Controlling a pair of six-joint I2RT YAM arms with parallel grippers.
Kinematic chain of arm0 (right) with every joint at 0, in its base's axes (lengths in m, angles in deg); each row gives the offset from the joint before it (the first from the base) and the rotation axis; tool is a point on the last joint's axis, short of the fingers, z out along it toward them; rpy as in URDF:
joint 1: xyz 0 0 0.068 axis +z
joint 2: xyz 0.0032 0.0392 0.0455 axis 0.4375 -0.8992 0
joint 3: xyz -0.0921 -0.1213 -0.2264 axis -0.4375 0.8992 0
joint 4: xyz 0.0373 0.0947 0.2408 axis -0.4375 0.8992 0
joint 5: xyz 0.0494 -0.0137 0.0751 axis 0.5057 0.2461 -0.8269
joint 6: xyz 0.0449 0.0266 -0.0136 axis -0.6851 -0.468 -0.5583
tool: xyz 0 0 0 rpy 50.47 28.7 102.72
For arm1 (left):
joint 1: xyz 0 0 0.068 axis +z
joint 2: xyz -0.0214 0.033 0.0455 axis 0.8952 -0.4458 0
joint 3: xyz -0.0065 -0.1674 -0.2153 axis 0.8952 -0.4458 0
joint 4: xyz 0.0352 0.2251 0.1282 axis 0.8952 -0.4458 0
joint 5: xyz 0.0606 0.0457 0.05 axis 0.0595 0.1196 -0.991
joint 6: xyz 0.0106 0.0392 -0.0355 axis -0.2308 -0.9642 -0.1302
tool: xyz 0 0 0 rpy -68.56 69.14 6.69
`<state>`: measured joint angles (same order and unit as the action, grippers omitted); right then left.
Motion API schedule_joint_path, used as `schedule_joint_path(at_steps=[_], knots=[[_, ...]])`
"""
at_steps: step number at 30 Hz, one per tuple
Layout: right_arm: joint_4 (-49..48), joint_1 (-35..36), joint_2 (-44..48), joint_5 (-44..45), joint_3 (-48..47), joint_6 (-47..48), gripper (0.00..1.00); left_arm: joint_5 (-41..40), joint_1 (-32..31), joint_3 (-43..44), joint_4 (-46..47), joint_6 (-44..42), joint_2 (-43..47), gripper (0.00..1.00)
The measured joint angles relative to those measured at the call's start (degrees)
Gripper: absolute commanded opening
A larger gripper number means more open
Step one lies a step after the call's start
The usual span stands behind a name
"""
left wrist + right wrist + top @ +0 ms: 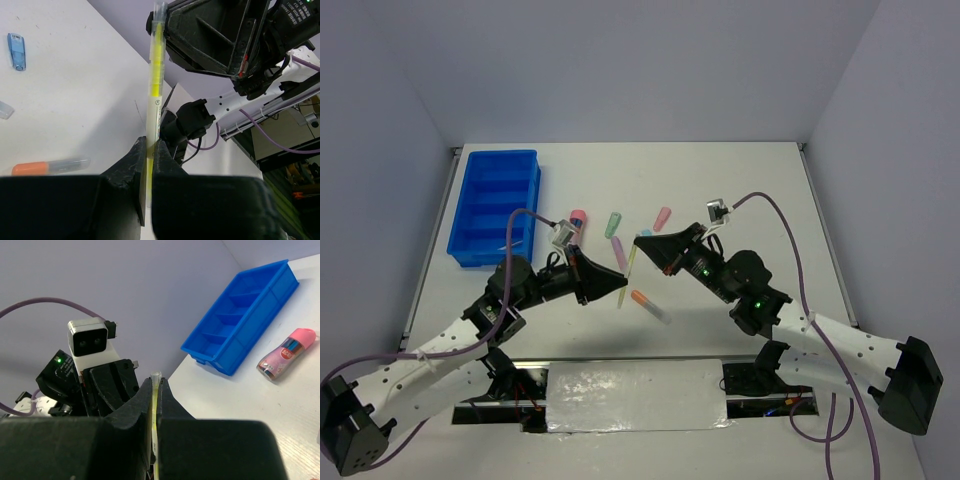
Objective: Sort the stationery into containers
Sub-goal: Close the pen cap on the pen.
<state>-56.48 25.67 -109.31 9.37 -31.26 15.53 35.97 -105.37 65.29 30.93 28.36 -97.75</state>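
Yellow pen [156,70] pinched at both ends mid-air over surface [750,190] centre, left tool [150,147] and right tool [155,385] each clamped on it, well apart from blue tray [503,154]; risk: bend or snap from uneven pull, or drop from mistimed release.

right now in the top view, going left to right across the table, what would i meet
blue tray → pink-capped tube → green marker → pink marker. Left out: the yellow pen and the orange marker, which overlap those sideways.
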Motion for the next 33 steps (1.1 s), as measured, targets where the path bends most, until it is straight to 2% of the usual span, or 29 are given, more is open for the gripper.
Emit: schedule_joint_path(at_steps=[8,15,22,26,33], knots=[[-1.2,2.3,-0.1,1.9,0.0,0.6,0.0,-0.4,-0.2,0.2,-0.3,-1.3,0.6,0.0],[-1.7,3.3,-0.1,3.0,0.0,3.3,0.06,-0.6,-0.4,4.2,-7.5,-6.3,0.7,0.0],[-1.5,3.7,1.1,0.5,0.0,4.2,0.26,-1.0,-0.5,4.5,-10.5,-11.6,3.9,0.0],[2.1,4.9,1.2,-3.4,0.0,5.0,0.4,-1.4,-0.3,4.6,-6.6,-12.6,4.2,0.0],[4.5,5.1,1.1,-5.0,-0.1,6.4,0.41,-1.0,-0.3,4.6,-3.3,-12.7,3.3,0.0]])
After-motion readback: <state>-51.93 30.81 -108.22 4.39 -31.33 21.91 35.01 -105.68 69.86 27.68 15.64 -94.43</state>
